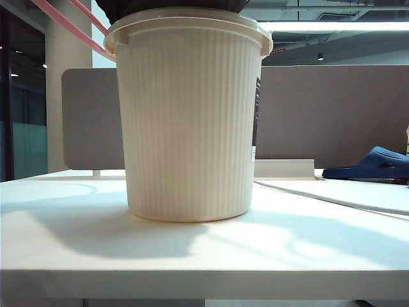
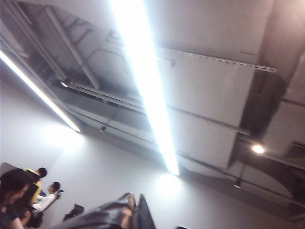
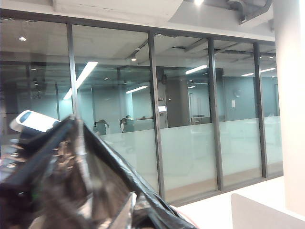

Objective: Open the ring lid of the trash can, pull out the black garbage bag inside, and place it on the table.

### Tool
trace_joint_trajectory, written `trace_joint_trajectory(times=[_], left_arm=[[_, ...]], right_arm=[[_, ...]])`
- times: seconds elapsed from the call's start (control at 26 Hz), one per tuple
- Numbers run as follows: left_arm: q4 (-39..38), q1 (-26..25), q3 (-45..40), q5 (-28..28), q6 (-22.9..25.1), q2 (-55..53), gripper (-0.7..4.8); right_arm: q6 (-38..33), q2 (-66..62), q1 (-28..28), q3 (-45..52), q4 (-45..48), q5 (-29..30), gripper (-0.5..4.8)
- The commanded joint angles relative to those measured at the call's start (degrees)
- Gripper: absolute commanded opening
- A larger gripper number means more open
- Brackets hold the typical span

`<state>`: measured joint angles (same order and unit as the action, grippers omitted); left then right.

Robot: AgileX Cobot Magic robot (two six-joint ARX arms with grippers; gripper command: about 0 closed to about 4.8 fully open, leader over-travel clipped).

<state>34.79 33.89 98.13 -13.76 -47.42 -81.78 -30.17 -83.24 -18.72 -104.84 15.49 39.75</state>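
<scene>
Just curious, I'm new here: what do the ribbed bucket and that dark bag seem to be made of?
The trash can looks like matte cream moulded plastic, judging by its fine vertical ribs and rolled rim. The black garbage bag looks like thin glossy plastic film: it is crinkled and catches light.

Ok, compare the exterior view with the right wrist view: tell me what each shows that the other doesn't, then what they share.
Only the exterior view: the cream ribbed trash can standing on the white table, the pink ring lid raised beside the can's rim, a grey partition and a blue slipper.

Only the right wrist view: the bag's crinkled folds up close, bunched at the right pincer, whose tips cannot be made out.

Both: a glass office wall behind, and the black garbage bag, seen in the exterior view only as a dark edge above the rim.
</scene>
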Motion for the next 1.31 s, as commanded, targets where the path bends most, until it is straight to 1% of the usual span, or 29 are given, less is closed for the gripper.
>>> trace_joint_trajectory(times=[0.04,0.12,0.23,0.31,0.39,0.5,0.58,0.73,0.81,0.89,0.96,1.04,1.19,1.27,1.31], left_arm=[[2.2,0.5,0.5,-1.1,0.1,0.2,-0.06],[2.1,2.1,0.4,-1.6,0.5,-0.1,-0.06],[2.2,2.6,0.5,-2.3,0.5,-0.5,-0.06],[2.2,4.1,0.5,-2.4,0.5,-1.0,-0.06],[2.6,4.4,0.6,-2.4,0.5,-1.4,-0.06],[2.6,4.7,2.9,-4.4,0.4,-2.7,-0.06],[2.6,6.6,4.7,-4.5,0.5,-3.9,-0.06],[2.0,7.1,6.7,-4.8,0.6,-5.4,-0.06],[1.8,8.7,7.5,-5.2,0.7,-6.7,-0.06],[1.3,8.6,8.2,-5.6,0.7,-7.2,-0.06],[1.0,9.1,9.1,-5.6,2.1,-7.8,-0.06],[0.3,10.7,10.6,-5.8,2.9,-8.9,-0.06],[-0.2,10.8,12.2,-6.1,4.9,-9.2,-0.06],[-0.5,11.8,12.5,-6.7,5.0,-9.7,-0.06],[-0.9,11.7,12.5,-6.7,5.3,-9.7,-0.06]], right_arm=[[-0.3,0.3,0.0,-0.3,0.5,0.5,-0.05],[-0.2,0.4,0.1,-0.3,0.0,0.5,-0.05],[-0.2,0.6,0.9,-0.3,-0.4,1.0,-0.05],[-0.3,0.7,1.0,-0.4,-0.5,1.2,-0.05],[-0.3,1.2,2.2,-0.5,-0.7,1.5,-0.05],[-0.3,1.8,2.3,-0.5,-1.1,1.5,-0.05],[-0.3,2.2,3.8,-0.5,-1.7,1.9,-0.05],[-0.3,2.7,4.6,-0.5,-2.9,2.4,-0.05],[-0.3,3.2,6.9,-0.5,-3.3,2.5,-0.05],[-0.3,3.5,7.2,-0.5,-3.5,2.4,-0.05],[-0.4,3.8,7.8,-0.5,-3.8,2.5,-0.05],[-1.4,4.3,10.6,-0.5,-3.7,2.5,-0.05],[-2.2,4.7,11.0,-0.5,-3.7,2.5,-0.05],[-2.8,5.0,13.2,-0.5,-3.7,2.6,-0.05],[-2.8,5.3,13.4,-0.5,-3.7,2.6,-0.05]])
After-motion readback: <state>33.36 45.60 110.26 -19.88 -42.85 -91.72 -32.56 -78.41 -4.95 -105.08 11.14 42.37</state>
